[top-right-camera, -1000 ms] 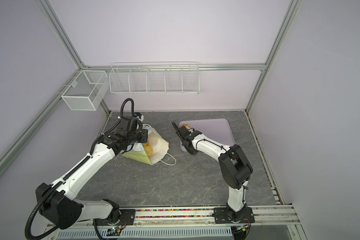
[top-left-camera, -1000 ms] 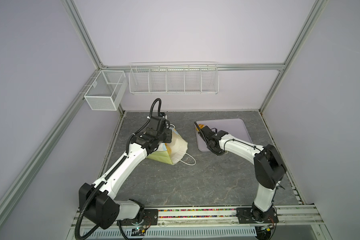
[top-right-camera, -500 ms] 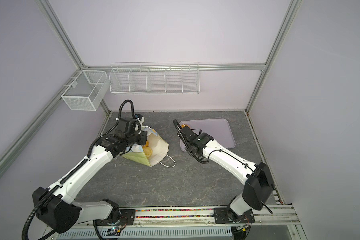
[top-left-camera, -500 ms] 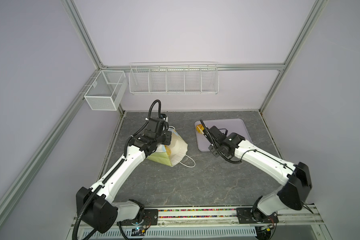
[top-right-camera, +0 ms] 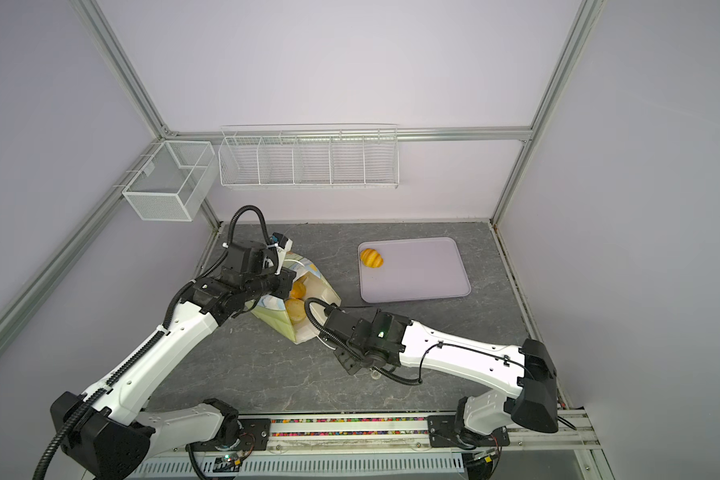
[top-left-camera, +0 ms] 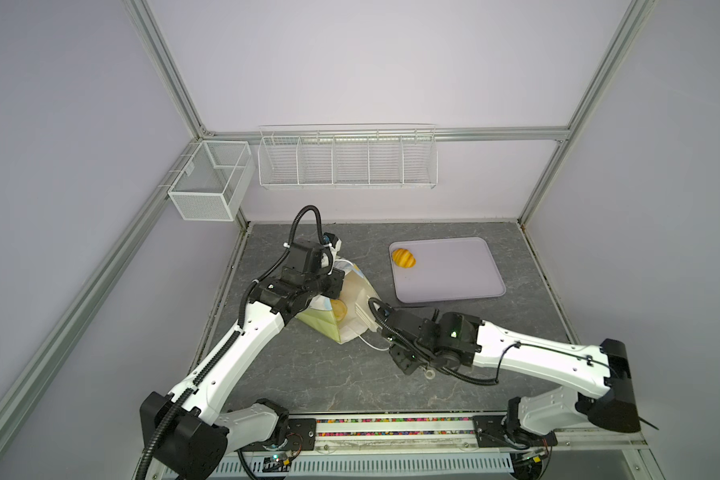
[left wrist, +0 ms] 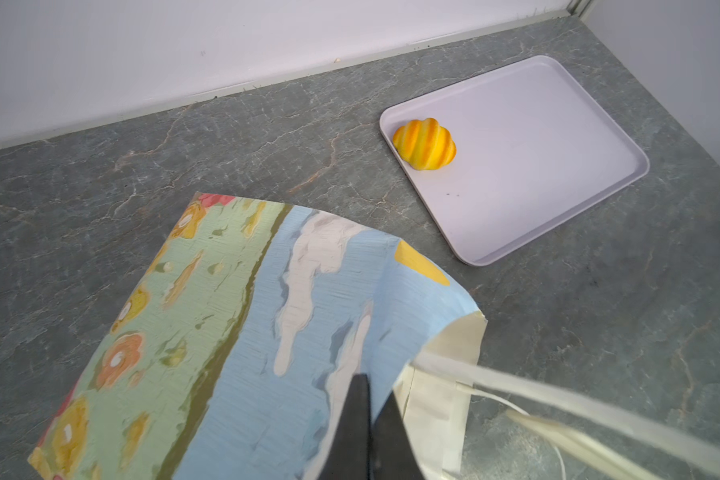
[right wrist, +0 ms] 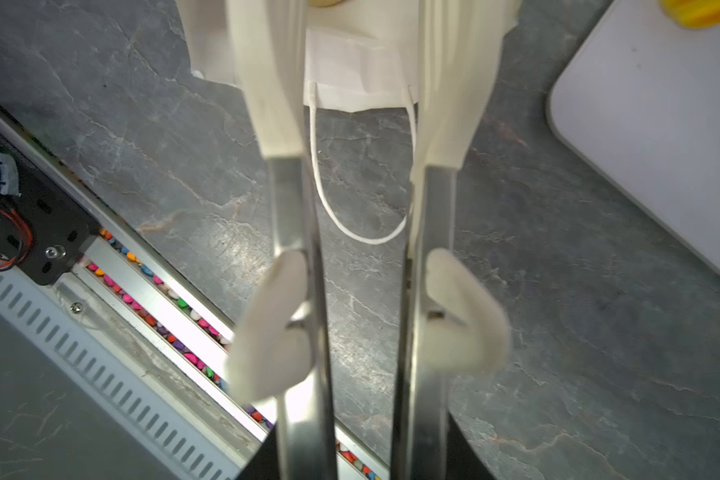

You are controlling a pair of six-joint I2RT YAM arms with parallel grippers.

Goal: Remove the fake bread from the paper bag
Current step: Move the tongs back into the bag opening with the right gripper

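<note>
Lying beyond right end effector (top-left-camera: 366, 318): bread (top-left-camera: 338, 308)

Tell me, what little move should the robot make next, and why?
Probably ease the right hand a little farther into the paper bag, toward the nearest bun inside. It is open and empty at the bag's mouth, the left hand pinches the rim, and only one roll lies on the tray.

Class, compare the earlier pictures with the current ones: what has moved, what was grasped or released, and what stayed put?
The right end effector swung from the lilac tray's left corner over to the paper bag's mouth, jaws open and empty. Nothing new was grasped. Unchanged: the ridged roll on the tray, the bag's position, and the left end effector clamped on the bag's rim.
</note>
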